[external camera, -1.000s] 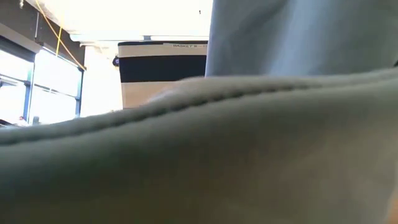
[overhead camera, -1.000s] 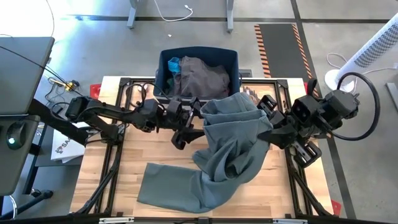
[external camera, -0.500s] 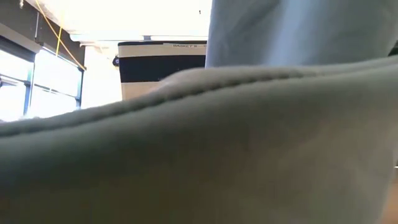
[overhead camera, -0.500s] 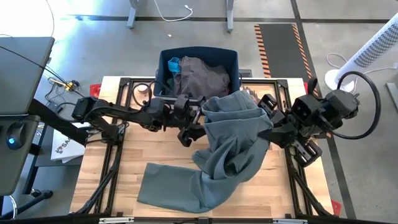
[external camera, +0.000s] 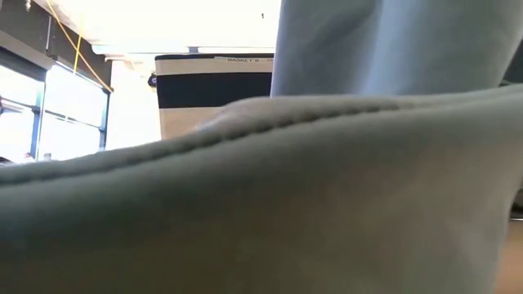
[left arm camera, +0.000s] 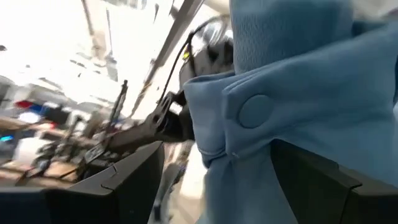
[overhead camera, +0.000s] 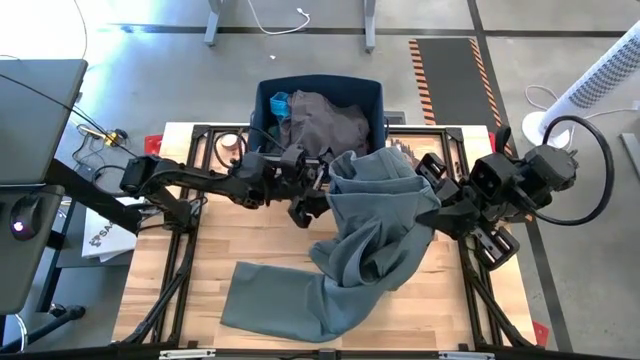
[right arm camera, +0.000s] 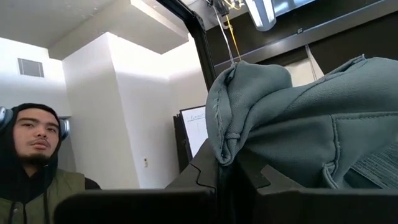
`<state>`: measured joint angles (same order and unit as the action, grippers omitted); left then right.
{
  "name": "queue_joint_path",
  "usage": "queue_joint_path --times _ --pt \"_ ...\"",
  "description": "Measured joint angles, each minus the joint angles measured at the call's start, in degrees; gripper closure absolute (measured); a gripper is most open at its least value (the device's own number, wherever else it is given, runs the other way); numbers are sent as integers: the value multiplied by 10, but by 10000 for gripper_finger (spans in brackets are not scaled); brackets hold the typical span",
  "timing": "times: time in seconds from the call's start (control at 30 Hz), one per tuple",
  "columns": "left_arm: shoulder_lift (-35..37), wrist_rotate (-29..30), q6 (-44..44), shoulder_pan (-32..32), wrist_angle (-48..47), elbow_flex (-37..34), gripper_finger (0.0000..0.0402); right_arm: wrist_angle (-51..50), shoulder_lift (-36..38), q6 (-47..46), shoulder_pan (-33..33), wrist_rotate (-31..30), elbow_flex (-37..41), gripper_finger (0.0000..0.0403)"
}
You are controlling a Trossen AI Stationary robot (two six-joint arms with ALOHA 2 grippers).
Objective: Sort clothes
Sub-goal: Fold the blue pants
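Grey-green trousers (overhead camera: 365, 245): one pair, pinched by right gripper (overhead camera: 436, 222), left gripper (overhead camera: 312, 205) wide beside it; navy bin (overhead camera: 375, 98) far: two garments.

held trousers (overhead camera: 370, 235): grey-green
trousers (overhead camera: 322, 122) in bin: dark grey-brown
blue piece (overhead camera: 278, 101): bright blue
bin (overhead camera: 262, 108): navy, white stripe
desk (overhead camera: 265, 245): pale wood

Soft cloth on bare wood
The grey-green trousers are matt, soft woven fabric; the worktop (overhead camera: 270, 245) is pale, smooth planked wood.
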<state>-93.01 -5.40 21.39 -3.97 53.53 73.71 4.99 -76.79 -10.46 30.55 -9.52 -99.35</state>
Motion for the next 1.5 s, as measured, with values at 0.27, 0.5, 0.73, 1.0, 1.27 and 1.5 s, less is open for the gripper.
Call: queue_joint_path --times 0.27,0.5,0.73,1.0,1.27,1.5 --pt "1 -48 20 6 20 38 216 -1 0 0 0 0 0 398" --pt "5 -165 48 9 18 93 384 0 0 2 4 1 0 397" --pt "37 -162 40 9 -2 137 397 49 4 47 25 -11 0 397" --pt "52 -109 -13 -7 -196 265 400 182 4 113 6 -14 0 398" --pt "27 -2 -85 -9 -442 495 401 255 4 101 -87 4 -27 398" --pt "-28 18 -41 44 -407 588 401 214 -81 72 -192 100 -200 398"
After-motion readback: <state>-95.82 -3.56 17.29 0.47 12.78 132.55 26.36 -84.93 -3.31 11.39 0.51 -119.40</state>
